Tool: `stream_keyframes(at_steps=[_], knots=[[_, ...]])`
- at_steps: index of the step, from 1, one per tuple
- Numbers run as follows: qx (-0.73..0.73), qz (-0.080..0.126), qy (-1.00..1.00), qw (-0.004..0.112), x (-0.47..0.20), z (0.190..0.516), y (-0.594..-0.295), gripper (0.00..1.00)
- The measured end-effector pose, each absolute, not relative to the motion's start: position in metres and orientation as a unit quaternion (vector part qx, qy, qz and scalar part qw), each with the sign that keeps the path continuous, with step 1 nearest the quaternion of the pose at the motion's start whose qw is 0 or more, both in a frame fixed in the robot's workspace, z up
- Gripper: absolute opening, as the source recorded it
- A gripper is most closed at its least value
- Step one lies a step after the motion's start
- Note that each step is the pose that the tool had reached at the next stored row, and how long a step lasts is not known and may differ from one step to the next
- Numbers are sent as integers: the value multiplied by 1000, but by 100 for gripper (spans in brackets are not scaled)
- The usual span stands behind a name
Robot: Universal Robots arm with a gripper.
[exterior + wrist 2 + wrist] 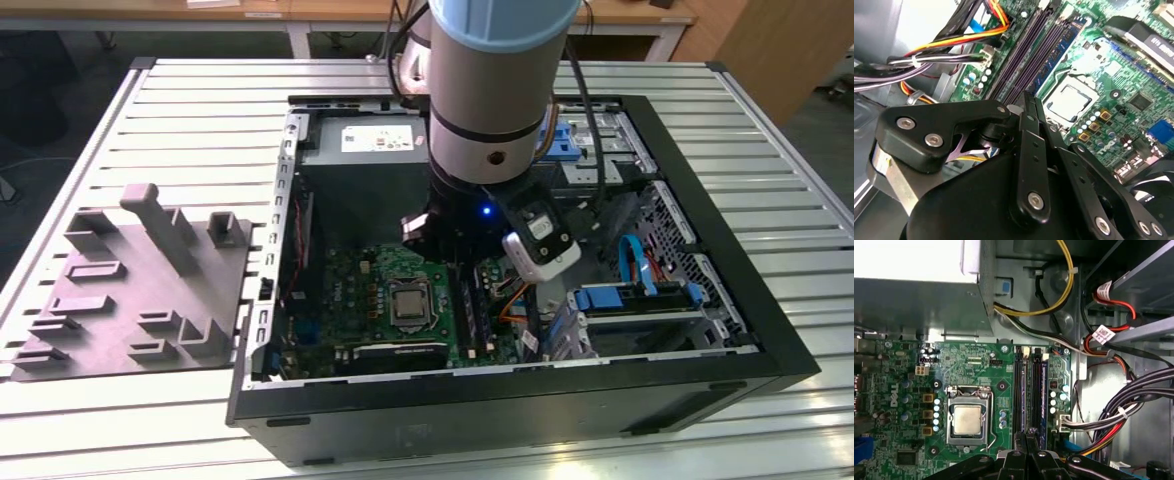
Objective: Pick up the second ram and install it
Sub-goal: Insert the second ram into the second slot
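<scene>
In both wrist views my gripper (1029, 101) (1027, 433) is shut, its two black fingers pressed together with nothing between them. Its tips hover over one end of the long black memory slots (1024, 385) (1021, 65) on the green motherboard (969, 365). A dark blue-green ram stick (1044, 387) (1061, 50) stands seated in the slot farthest from the processor socket (967, 420). Whether it is the second ram I cannot tell. In the exterior view the arm (487, 100) reaches down into the open computer case (747, 320).
Bundled cables (1124, 410) (939, 60) run close beside the slots. The power supply (367, 150) fills the case's far end. Drive bays with blue parts (641, 295) sit at the exterior view's right. A grey fixture block (134, 290) lies outside the case on the slatted table (120, 430).
</scene>
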State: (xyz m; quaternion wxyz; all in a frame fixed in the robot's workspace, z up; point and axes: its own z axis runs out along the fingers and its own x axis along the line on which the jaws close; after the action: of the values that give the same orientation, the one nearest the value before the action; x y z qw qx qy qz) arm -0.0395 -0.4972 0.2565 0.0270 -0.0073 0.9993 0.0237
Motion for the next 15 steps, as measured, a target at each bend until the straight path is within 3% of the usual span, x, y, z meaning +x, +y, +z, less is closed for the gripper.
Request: stream_keyframes(at_steps=[15], knots=[[-7,22,999,27,-37,250,-496,11]])
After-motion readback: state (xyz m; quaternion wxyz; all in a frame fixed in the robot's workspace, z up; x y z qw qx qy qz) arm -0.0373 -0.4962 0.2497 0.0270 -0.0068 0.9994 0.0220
